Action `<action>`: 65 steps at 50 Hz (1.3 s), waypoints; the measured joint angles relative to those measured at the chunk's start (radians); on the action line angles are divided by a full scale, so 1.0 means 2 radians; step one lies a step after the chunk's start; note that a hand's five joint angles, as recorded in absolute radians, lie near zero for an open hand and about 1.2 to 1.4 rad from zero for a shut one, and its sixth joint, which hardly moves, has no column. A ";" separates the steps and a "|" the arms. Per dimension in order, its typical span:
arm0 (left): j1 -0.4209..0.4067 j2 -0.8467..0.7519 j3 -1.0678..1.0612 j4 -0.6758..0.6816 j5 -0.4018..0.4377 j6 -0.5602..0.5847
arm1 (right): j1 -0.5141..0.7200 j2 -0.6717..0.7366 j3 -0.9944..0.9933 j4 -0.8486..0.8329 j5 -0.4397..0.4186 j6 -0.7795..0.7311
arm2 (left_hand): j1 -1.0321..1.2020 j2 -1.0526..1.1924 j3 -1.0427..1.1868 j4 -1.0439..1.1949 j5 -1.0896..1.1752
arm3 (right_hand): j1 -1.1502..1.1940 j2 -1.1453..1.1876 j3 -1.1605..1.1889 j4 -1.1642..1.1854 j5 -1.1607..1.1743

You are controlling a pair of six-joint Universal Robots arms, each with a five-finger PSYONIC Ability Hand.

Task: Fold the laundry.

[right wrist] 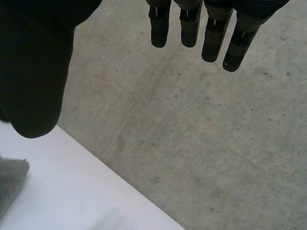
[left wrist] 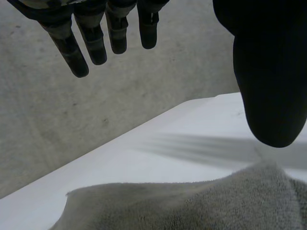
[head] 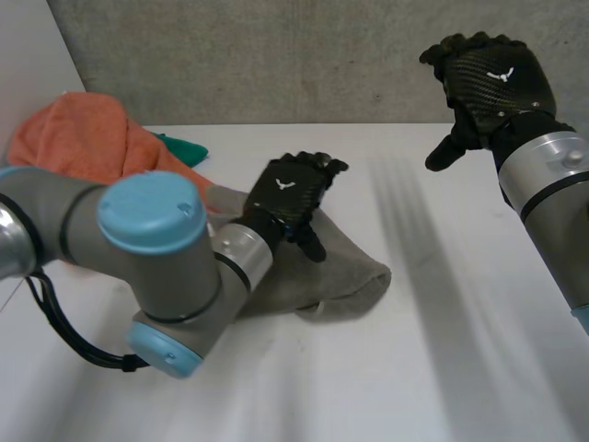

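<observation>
The white table (head: 442, 304) is the supporting surface; its far edge meets a grey concrete wall (head: 276, 55). Three cloth items lie directly on it. A grey towel (head: 340, 276) lies bunched near the middle, its rounded end toward the table's right half. A crumpled orange cloth (head: 83, 138) occupies the far left corner. A green cloth (head: 184, 145) lies against the orange cloth's right side.

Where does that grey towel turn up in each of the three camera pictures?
Head view: the grey towel lies mid-table, partly beneath the left hand.
Left wrist view: it spreads under that hand's palm, past its thumb.
Right wrist view: one corner peeks in beside the thumb of the right hand.
Shared landmark: the white table, its far edge against grey concrete.
</observation>
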 measured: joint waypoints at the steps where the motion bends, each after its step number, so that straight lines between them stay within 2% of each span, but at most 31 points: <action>1: 0.007 0.007 -0.001 -0.006 -0.001 0.000 | 0.000 0.005 -0.002 0.002 -0.001 -0.003 | 0.000 0.000 0.000 0.000 0.000 | 0.000 0.000 0.000 0.000 0.000; 11: 0.092 0.094 -0.050 -0.043 -0.007 0.005 | 0.007 0.054 -0.015 0.070 -0.050 -0.082 | 0.002 0.001 0.001 0.001 0.000 | 0.000 0.000 0.000 0.000 0.000; 20: 0.133 0.123 -0.130 -0.093 -0.038 0.007 | 0.034 0.104 -0.018 0.137 -0.096 -0.152 | 0.002 0.012 0.001 0.012 0.002 | 0.000 0.000 0.000 0.000 0.000; 28: 0.156 0.120 -0.174 -0.102 -0.056 0.007 | 0.073 0.169 -0.049 0.140 -0.095 -0.185 | 0.002 0.014 0.005 0.012 0.002 | 0.000 0.000 0.000 0.000 0.000; 29: 0.163 0.118 -0.185 -0.102 -0.057 0.007 | 0.081 0.195 -0.065 0.139 -0.089 -0.190 | 0.017 0.018 0.013 0.019 0.003 | 0.000 0.000 0.000 0.000 0.000; 36: 0.170 0.114 -0.205 -0.101 -0.056 0.006 | 0.092 0.252 -0.104 0.136 -0.065 -0.192 | 0.024 0.020 0.016 0.022 0.013 | 0.000 0.000 0.000 0.000 0.000; 37: 0.171 0.114 -0.211 -0.100 -0.056 0.005 | 0.093 0.270 -0.118 0.136 -0.053 -0.192 | 0.024 0.020 0.016 0.022 0.013 | 0.065 0.078 0.077 0.070 0.068; 40: 0.171 0.114 -0.216 -0.100 -0.056 0.005 | 0.093 0.285 -0.133 0.136 -0.041 -0.192 | 0.024 0.020 0.016 0.022 0.013 | 0.108 0.128 0.131 0.120 0.113; 42: 0.171 0.116 -0.217 -0.100 -0.056 0.005 | 0.093 0.292 -0.142 0.136 -0.030 -0.190 | 0.024 0.020 0.016 0.022 0.013 | 0.271 0.323 0.323 0.304 0.285; 43: 0.171 0.117 -0.218 -0.099 -0.056 0.005 | 0.092 0.292 -0.143 0.136 -0.028 -0.190 | 0.024 0.020 0.016 0.022 0.013 | 0.271 0.323 0.323 0.304 0.285; 44: 0.171 0.118 -0.218 -0.099 -0.056 0.005 | 0.092 0.293 -0.146 0.136 -0.023 -0.189 | 0.024 0.020 0.016 0.022 0.013 | 0.343 0.439 0.431 0.423 0.403; 46: 0.170 0.121 -0.218 -0.099 -0.056 0.005 | 0.090 0.289 -0.148 0.137 -0.017 -0.187 | 0.024 0.020 0.016 0.022 0.013 | 0.363 0.473 0.475 0.467 0.447; 54: 0.168 0.133 -0.217 -0.098 -0.055 0.006 | 0.085 0.243 -0.110 0.145 -0.010 -0.187 | 0.024 0.020 0.016 0.022 0.014 | 0.364 0.474 0.482 0.475 0.455; 59: 0.167 0.135 -0.218 -0.098 -0.053 0.006 | 0.074 0.191 -0.055 0.189 -0.015 -0.195 | 0.024 0.020 0.016 0.022 0.013 | 0.364 0.474 0.482 0.475 0.455; 65: 0.165 0.135 -0.224 -0.100 -0.052 0.007 | 0.058 0.127 -0.007 0.284 -0.060 -0.192 | 0.024 0.020 0.016 0.022 0.013 | 0.364 0.474 0.482 0.475 0.455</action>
